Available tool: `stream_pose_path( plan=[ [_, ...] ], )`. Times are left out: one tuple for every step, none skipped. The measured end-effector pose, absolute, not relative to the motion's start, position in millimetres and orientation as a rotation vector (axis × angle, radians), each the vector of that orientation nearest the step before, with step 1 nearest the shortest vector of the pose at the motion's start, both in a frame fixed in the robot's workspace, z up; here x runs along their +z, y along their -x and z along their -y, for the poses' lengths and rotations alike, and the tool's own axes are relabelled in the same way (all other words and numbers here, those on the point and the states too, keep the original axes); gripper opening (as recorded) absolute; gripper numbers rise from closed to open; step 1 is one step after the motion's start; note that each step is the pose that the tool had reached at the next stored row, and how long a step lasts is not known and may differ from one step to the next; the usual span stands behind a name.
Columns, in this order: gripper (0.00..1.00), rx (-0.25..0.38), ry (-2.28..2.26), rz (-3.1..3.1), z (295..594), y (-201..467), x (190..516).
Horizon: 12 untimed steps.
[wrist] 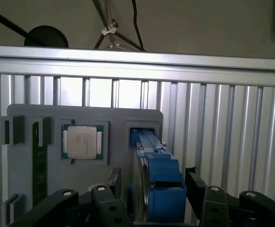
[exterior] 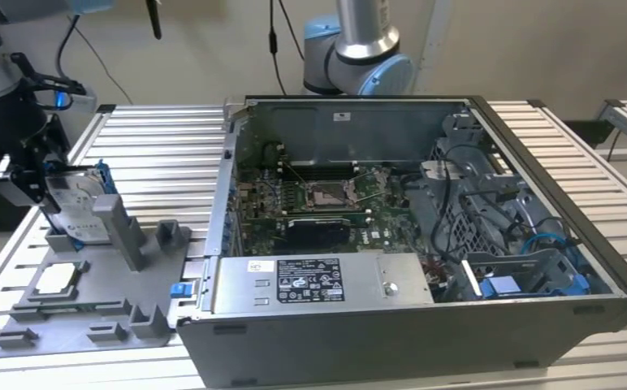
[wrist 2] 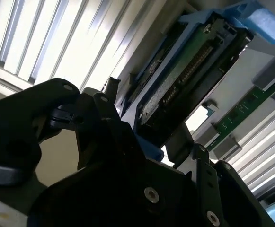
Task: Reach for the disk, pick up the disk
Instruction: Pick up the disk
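1. Exterior view: my hand (exterior: 45,188) sits at the exterior view's left, over the back corner of the grey fixture plate (exterior: 97,321) on the slatted table (exterior: 162,138).
2. The open computer case (exterior: 400,244) stands just beside the plate, toward the exterior view's right.
3. The disk (exterior: 80,210) stands on edge in a slot of that plate, with its silver face and white label showing and the blue bracket around it.
4. First wrist view: the disk's blue-framed edge (wrist: 158,165) runs between the black fingers (wrist: 113,182). The hand is spread a little wider than the disk, and a sliver of gap shows on one side.
5. A square silver chip (wrist: 83,142) lies flat in a pocket of the plate near the disk's slot, apart from the hand.
6. Second wrist view: the disk's circuit-board side (wrist 2: 189,71) lies between the hand's two sides.
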<state>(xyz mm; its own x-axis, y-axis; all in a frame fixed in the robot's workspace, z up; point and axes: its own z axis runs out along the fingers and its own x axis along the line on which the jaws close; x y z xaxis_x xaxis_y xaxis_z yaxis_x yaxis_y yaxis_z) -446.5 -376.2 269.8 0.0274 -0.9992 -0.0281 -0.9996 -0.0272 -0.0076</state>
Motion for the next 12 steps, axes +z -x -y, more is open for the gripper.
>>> stream_pose_path(
  plan=[
    [1.00, 0.024, 2.233, -2.173, 376.1, 446.5, 268.7],
    [1.00, 0.025, 2.233, -2.173, 376.1, 446.5, 267.6],
    [1.00, 0.027, 2.234, -2.173, 376.0, 446.5, 266.6],
    [1.00, 0.029, 2.234, -2.174, 375.9, 446.5, 265.8],
    [1.00, 0.030, 2.235, -2.175, 375.9, 446.5, 264.9],
    [1.00, 0.032, 2.235, -2.175, 375.9, 446.5, 263.9],
    [1.00, 0.033, 2.235, -2.175, 376.0, 446.5, 262.9],
    [1.00, 0.034, 2.235, -2.175, 376.0, 446.5, 261.8],
    [1.00, 0.035, 2.235, -2.174, 376.0, 446.5, 261.2],
    [1.00, 0.036, 2.234, -2.174, 376.0, 446.6, 260.7],
    [1.00, 0.037, 2.234, -2.174, 376.0, 446.6, 260.4],
    [1.00, 0.037, 2.234, -2.174, 376.0, 446.6, 260.4]
  ],
)
